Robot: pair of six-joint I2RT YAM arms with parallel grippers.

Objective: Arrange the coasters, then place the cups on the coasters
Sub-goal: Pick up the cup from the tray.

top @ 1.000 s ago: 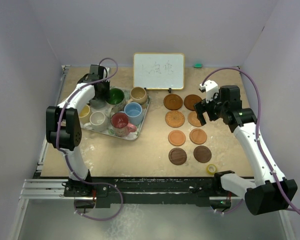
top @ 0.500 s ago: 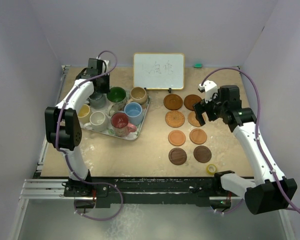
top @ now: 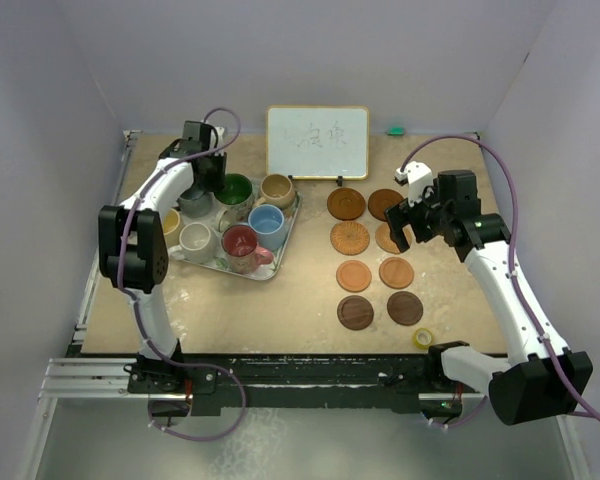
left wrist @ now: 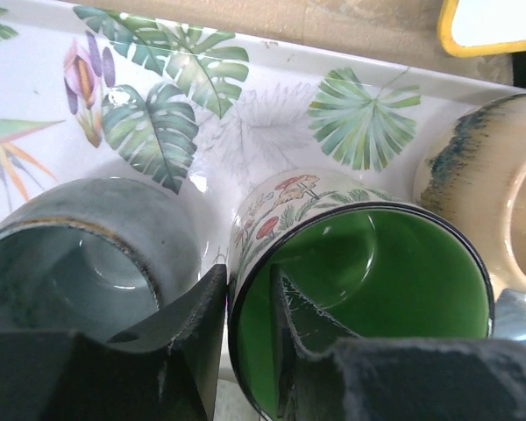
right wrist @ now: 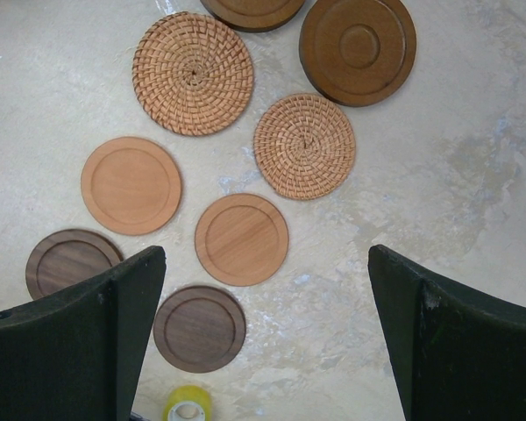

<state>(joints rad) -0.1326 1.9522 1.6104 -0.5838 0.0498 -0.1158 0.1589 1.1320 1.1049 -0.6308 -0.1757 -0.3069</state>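
Observation:
Several cups stand in the leaf-patterned tray [top: 271, 267]. My left gripper [top: 212, 178] is down over the green cup [top: 233, 190]. In the left wrist view its jaws [left wrist: 250, 276] straddle the green cup's [left wrist: 377, 281] left rim, one finger outside and one inside. They are slightly open, with a small gap inside the wall. The grey cup [left wrist: 79, 263] sits just left of the outer finger. Several coasters [top: 354, 276] lie in two columns on the right. My right gripper [top: 408, 222] hovers above them, wide open and empty, over an orange coaster [right wrist: 242, 239].
A tan cup [left wrist: 500, 193] crowds the green one on its right. Blue [top: 266, 221], red [top: 241, 243] and white [top: 195, 238] cups fill the tray's near side. A whiteboard [top: 318, 142] stands at the back. A yellow tape roll [top: 423, 338] lies near the front right.
My left gripper has shifted only slightly, staying near the green cup's rim, and its jaws have parted a little. The right arm has hardly moved.

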